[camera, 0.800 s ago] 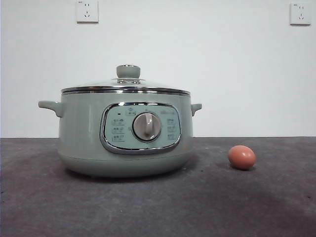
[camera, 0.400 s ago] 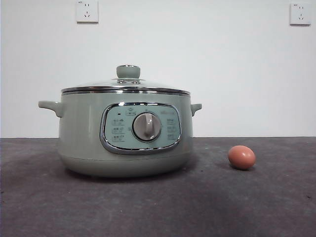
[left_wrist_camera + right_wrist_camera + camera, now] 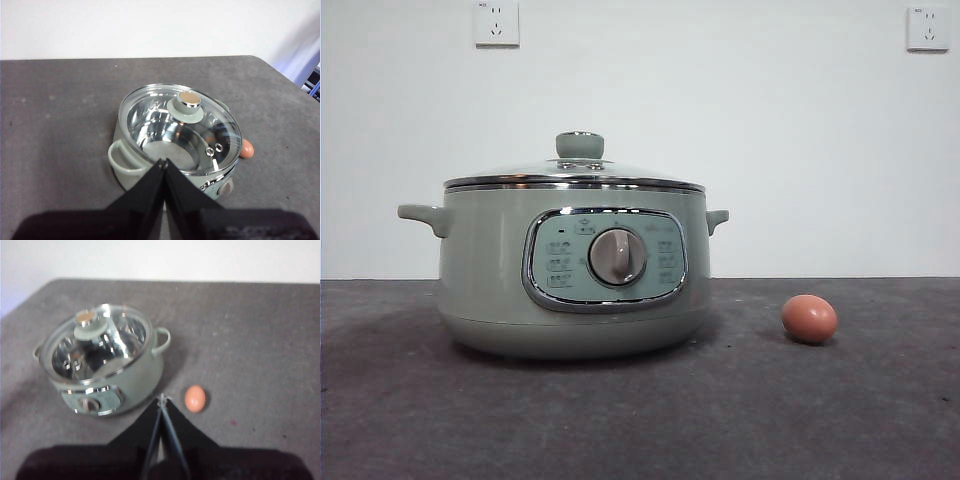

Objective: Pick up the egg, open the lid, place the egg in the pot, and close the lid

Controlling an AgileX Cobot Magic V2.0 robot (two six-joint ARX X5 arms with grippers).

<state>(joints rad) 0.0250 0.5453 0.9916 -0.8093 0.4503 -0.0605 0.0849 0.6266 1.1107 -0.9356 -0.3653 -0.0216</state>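
Judging from these views, no step is done yet: the egg lies on the surface just ahead of the closed, empty right gripper, the lid sits on the pot below the closed left gripper.

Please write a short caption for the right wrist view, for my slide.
Shut right gripper high above the table, with the egg lying beside the lidded pot.
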